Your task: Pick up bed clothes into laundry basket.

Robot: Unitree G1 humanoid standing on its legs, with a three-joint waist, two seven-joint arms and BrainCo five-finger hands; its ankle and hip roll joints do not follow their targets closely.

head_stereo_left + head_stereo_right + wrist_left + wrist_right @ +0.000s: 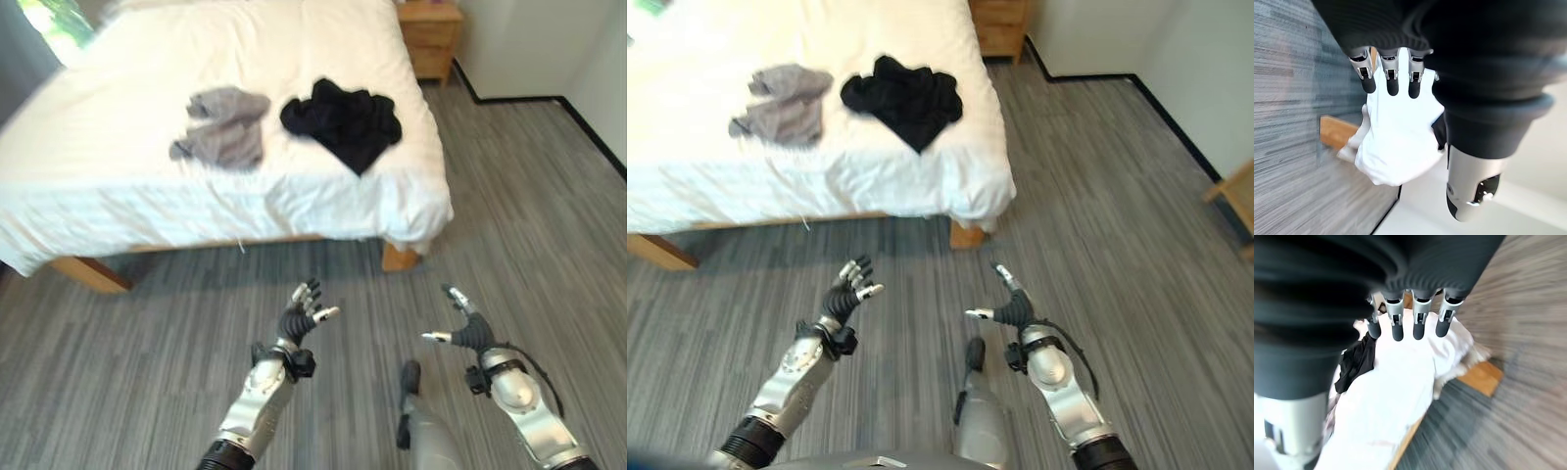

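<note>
Left eye view: the left hand (302, 315) is raised over the grey plank floor (147, 343), its fingers straight and spread with nothing in them. The right hand (466, 327) is up beside it, well apart, fingers extended, thumb out to the side, holding nothing too. Both hands are short of the bed (225, 211), over the floor near its foot. Each wrist view shows straight dark-tipped fingers (1392, 81) pointing toward the white sheet. On the bed lie two garments: a crumpled grey garment (223, 127) and, just beside it toward the robot's right, a bunched black garment (345, 119), both near the foot edge. A wooden nightstand (431, 34) stands past the bed's far right corner, against the wall.
</note>
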